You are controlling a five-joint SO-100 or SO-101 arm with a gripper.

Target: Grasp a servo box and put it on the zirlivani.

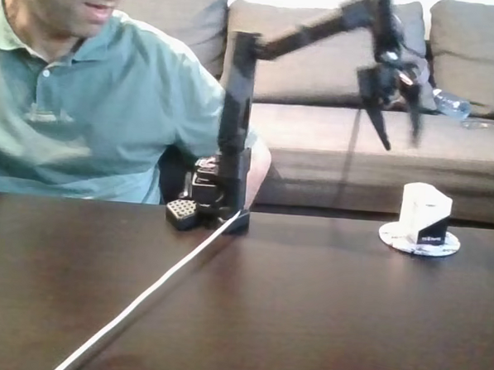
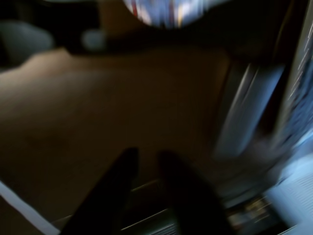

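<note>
**Box on the disc, arm up high**

Dark brown table ran across the fixed view, a grey sofa behind it and a person in a green shirt seated at nine o'clock. Up top, the gripper hung in the air, fingers parted and holding nothing. The servo box stood upright at about five o'clock from it, well below, resting on the round white disc. By the look of it, the placing was done. A white cable crossed the tabletop. Blur smeared the wrist view; two dark fingers showed, apart.
</note>
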